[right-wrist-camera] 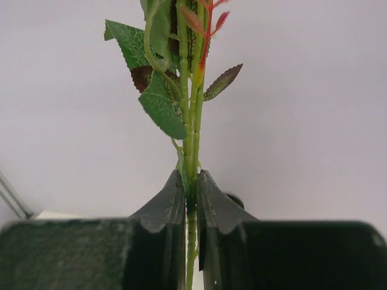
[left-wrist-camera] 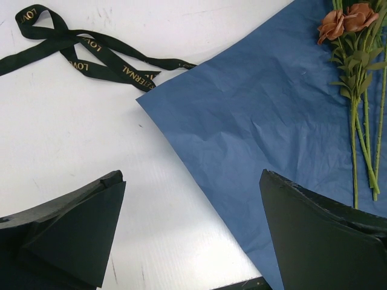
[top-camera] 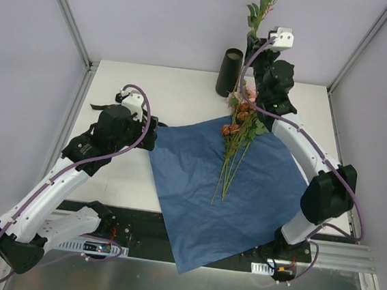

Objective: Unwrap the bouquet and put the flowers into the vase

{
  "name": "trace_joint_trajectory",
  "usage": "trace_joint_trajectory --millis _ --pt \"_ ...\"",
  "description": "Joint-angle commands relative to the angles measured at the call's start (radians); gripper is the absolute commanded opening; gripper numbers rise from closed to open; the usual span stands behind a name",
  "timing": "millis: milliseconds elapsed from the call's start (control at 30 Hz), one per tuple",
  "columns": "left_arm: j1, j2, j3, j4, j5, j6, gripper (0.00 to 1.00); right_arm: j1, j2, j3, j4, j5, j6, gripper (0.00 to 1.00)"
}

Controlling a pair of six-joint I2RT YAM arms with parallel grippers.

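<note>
Green and thin, the leafy artificial stem stood upright in the right pincer. The jaws were drawn almost together and clamped on it from both sides. From overhead I could see its pink blooms lifted high at the back of the table, just right of the tall black cylinder vase. I could not tell from that angle whether the foot of the stem was lined up with the mouth. The vase looked empty to me, so I judged that nothing had yet gone in.

The other flowers, rust-orange and pink roses on long green stems, lay loose in a bunch on the crinkled blue sheet of wrapping paper. Their heads pointed toward the vase. The paper lay spread flat across the white table, and the black printed ribbon lay untied on the bare surface beyond its left corner.

The left pincer hovered over that left edge of the paper with its jaws wide apart and nothing between them.

By my reckoning the unwrapping was done. What was left was seating this first stem, then lifting the others across to the vase.
</note>
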Motion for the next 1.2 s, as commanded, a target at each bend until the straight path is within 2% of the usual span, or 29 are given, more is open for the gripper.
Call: trace_joint_trajectory --millis 0,167,267,400,767,900,1167 --pt "0.005 -0.019 0.006 0.028 -0.009 0.015 0.99 -0.036 0.097 0.194 0.199 -0.159 -0.051 0.00" --pt "0.005 -0.023 0.005 0.028 -0.002 0.013 0.99 -0.067 0.260 0.349 0.317 -0.211 -0.129 0.00" --pt "0.005 -0.022 0.005 0.028 0.001 0.013 0.99 -0.102 0.349 0.433 0.404 -0.235 -0.112 0.00" --pt "0.005 -0.019 0.005 0.027 0.006 0.013 0.99 -0.130 0.448 0.565 0.407 -0.251 -0.085 0.00" --pt "0.005 -0.002 0.005 0.028 0.001 0.016 0.99 -0.157 0.646 0.920 0.281 -0.317 -0.112 0.00" --pt "0.004 0.003 0.003 0.030 0.003 0.016 0.99 -0.165 0.669 0.923 0.269 -0.323 -0.108 0.00" --pt "0.005 0.007 0.005 0.030 0.006 0.018 0.99 -0.168 0.660 0.788 0.295 -0.311 -0.082 0.00"
